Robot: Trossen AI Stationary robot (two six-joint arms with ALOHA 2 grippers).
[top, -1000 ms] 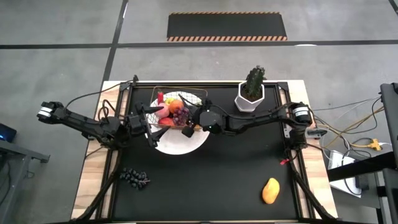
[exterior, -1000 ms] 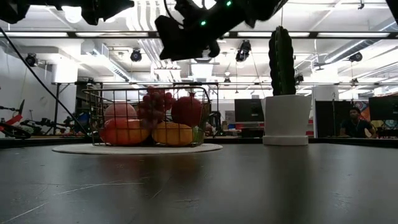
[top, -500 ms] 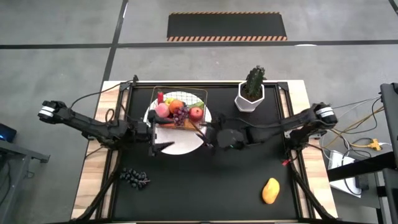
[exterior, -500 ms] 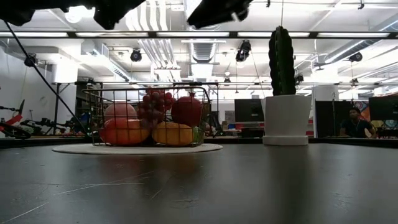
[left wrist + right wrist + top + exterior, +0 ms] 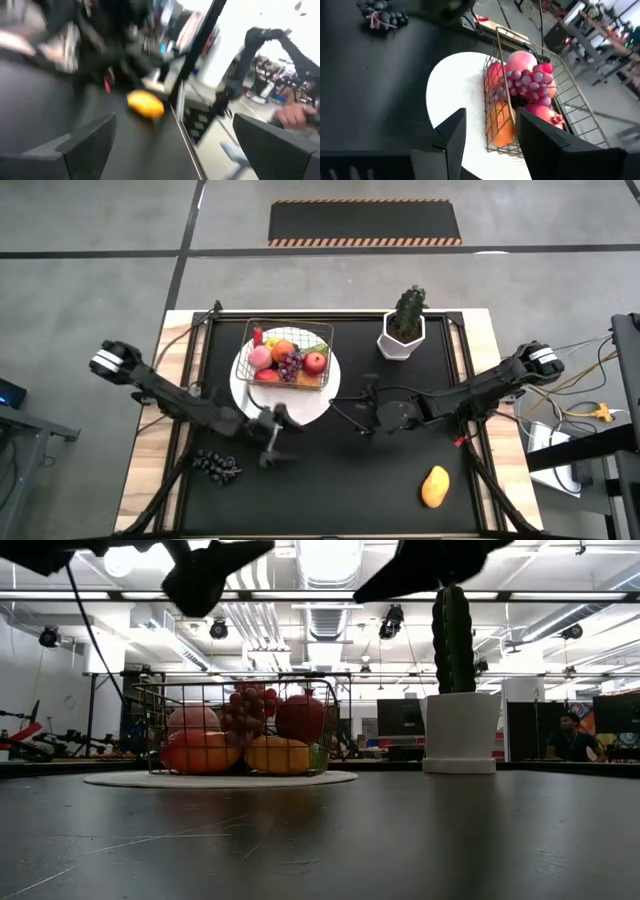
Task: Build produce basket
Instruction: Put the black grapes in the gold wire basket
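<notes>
The wire basket [image 5: 290, 360] stands on a round white plate [image 5: 300, 405] at the table's far middle. It holds produce: a grape bunch [image 5: 530, 82], a peach, an orange and red apples. My left gripper [image 5: 277, 438] hangs open above the table, on the near side of the plate, with nothing between its fingers. My right gripper [image 5: 352, 412] hangs open to the right of the plate; in its wrist view its fingers frame the plate [image 5: 455, 95] and the basket [image 5: 502, 65] from a distance. A second grape bunch [image 5: 215, 465] and a yellow mango [image 5: 435, 485] lie on the table.
A cactus-like plant in a white pot [image 5: 403, 332] stands at the far right of the table. The mango [image 5: 145, 105] shows ahead of my left gripper in its wrist view. The loose grape bunch [image 5: 382, 17] lies near the left front. Bare black tabletop spreads between them.
Both grippers have drawn away from the basket. My left gripper has gone toward the table's near edge and to the right, rolling as it went. My right gripper has gone toward the right and a little nearer. The basket and its produce have stayed in place.
</notes>
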